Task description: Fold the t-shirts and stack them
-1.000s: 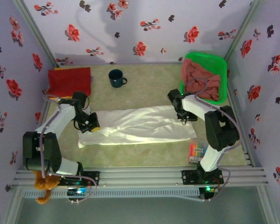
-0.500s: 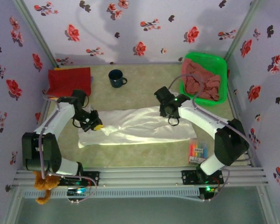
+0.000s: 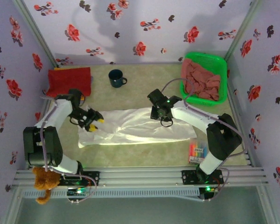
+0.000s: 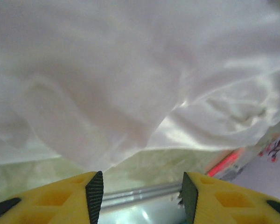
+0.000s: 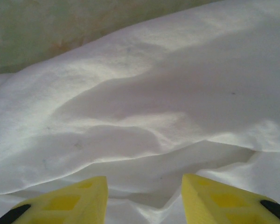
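Looks like setup for a fold: white t-shirt point(image 3: 135, 127) laid long and flat mid table point(image 3: 144, 84) for easy pinching, left claw point(image 4: 141, 189) gaping empty at its 9 o'clock end, right claw point(image 5: 144, 182) likewise unclenched over its 12 o'clock edge.

white t-shirt point(image 3: 135, 129) (rumpled), red t-shirt point(image 3: 69, 80), mug point(image 3: 115, 78)
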